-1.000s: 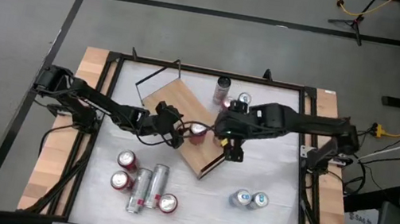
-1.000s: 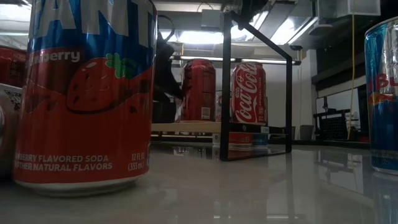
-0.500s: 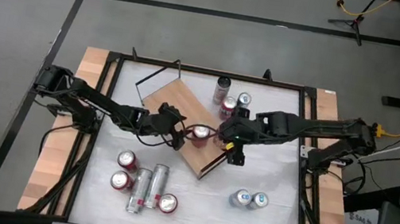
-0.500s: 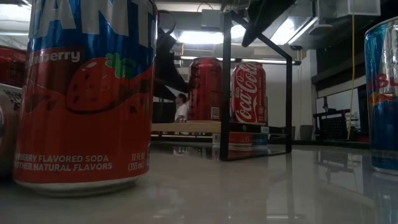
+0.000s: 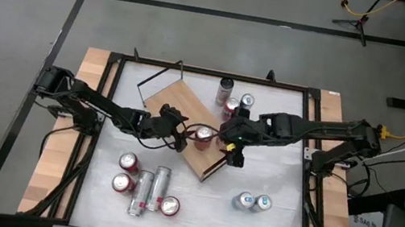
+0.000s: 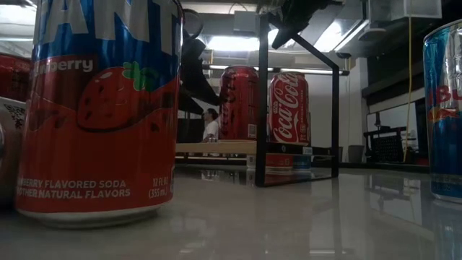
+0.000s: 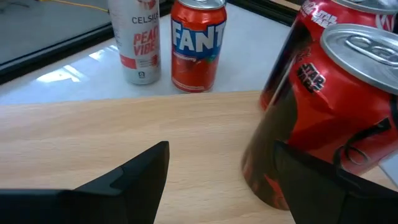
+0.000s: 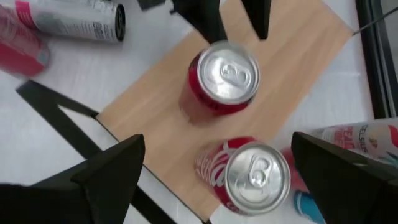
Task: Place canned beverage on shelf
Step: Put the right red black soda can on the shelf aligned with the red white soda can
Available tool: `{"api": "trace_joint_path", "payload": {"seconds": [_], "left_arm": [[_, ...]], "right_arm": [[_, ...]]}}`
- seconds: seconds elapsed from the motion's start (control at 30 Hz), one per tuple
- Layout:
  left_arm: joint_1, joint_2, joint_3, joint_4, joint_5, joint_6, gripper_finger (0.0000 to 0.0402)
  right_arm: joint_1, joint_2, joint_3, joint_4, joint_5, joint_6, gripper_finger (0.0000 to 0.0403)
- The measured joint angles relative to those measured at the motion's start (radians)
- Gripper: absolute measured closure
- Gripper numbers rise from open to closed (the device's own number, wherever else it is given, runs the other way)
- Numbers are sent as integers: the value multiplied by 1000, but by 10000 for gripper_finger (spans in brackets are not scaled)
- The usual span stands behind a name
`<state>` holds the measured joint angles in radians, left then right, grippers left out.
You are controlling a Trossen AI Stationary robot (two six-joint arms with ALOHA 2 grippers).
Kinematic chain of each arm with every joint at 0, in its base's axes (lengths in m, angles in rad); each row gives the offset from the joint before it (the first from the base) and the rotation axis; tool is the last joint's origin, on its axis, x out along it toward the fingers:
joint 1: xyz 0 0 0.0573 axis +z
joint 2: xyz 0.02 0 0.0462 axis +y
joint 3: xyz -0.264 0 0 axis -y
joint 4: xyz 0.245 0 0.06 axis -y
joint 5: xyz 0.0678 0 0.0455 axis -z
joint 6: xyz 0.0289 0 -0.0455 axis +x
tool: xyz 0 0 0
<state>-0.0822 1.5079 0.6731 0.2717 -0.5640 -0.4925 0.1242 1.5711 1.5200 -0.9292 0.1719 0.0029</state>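
The shelf, a light wooden board point(image 5: 180, 102) with black wire rails point(image 5: 155, 77), lies askew mid-table. A red can point(image 5: 203, 136) stands upright on it and also shows in the right wrist view point(image 8: 224, 78) and left wrist view point(image 7: 329, 118). A Coca-Cola can point(image 8: 252, 177) stands at the board's edge beside it. My left gripper point(image 5: 182, 136) is open just left of the red can, with a gap between them in the low view point(image 6: 209, 94). My right gripper point(image 5: 229, 142) hovers open above both cans and holds nothing.
A Celsius can point(image 7: 134, 40) and a Fanta can point(image 7: 198, 43) stand on the white table beyond the board. Several cans point(image 5: 146, 186) stand or lie at the near left. Two blue cans point(image 5: 251, 201) stand at the near right.
My left gripper has barely moved and stays just left of the red can, leaving it upright on the board. My right arm has come down a little, and its gripper has stayed above the cans.
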Motion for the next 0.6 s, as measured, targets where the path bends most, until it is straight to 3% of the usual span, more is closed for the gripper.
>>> {"api": "trace_joint_path", "payload": {"seconds": [0.37,0.6], "left_arm": [[-39,151,1,189,10,-4,125],[-59,159,1,218,9,-3,125]], "right_arm": [[0,0,0,15,-3,-7,8],[0,0,0,15,-2,-7,8]]}}
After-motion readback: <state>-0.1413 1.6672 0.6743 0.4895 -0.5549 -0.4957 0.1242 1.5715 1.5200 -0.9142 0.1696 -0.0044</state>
